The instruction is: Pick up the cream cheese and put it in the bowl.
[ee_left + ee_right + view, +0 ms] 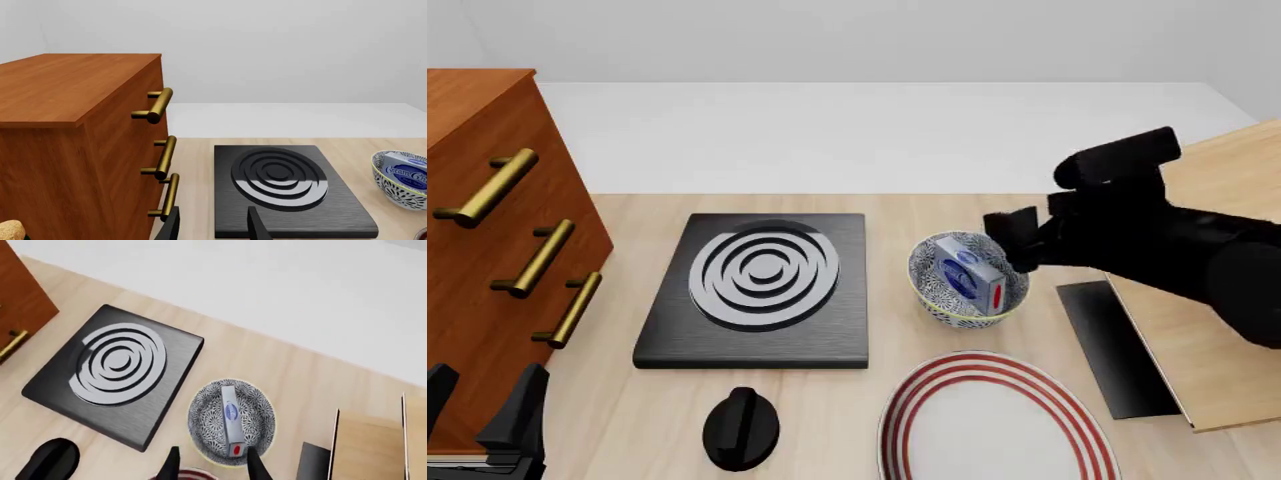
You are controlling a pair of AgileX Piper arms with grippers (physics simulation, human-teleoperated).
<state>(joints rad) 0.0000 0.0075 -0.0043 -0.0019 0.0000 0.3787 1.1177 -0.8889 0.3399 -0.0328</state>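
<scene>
The cream cheese (974, 278) stands on edge inside the blue-grey floral bowl (936, 297), red end toward the front. It also shows in the right wrist view (230, 420) inside the bowl (203, 420), and at the edge of the left wrist view (405, 170) in the bowl (390, 187). My right gripper (1012, 243) hovers just above and right of the bowl, open and empty; its fingers (172, 462) straddle the bowl's near rim. My left gripper (481, 398) is open and empty at the front left, by the cabinet.
A wooden drawer cabinet (494, 200) with brass handles stands at the left. A black burner plate (761, 290) lies mid-table, with a black knob (741, 428) in front. A white plate with red rings (988, 368) sits before the bowl. A wooden box (1214, 340) stands at the right.
</scene>
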